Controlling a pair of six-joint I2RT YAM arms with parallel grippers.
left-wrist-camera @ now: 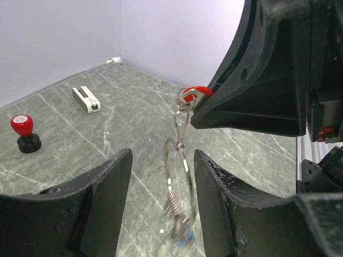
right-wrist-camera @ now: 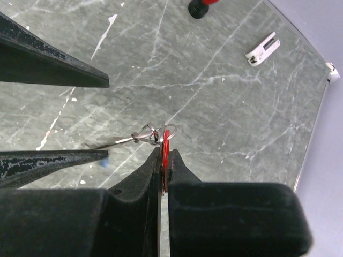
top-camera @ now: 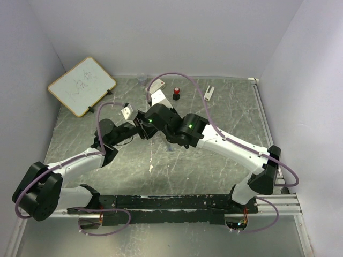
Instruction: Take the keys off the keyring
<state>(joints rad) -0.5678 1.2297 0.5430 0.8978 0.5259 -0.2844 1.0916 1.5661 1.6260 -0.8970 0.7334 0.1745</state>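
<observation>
The grey marbled table stands between white walls, and the two arms meet above its middle. The right gripper is closed tight on the red key; we think it serves as an anchor, keeping the bunch lifted off the surface. The keyring hangs under this key (a blurred blue key shows at its low end). The left gripper stands wide, one finger on each side of the keyring without touching it, probably ready to pinch it.
</observation>
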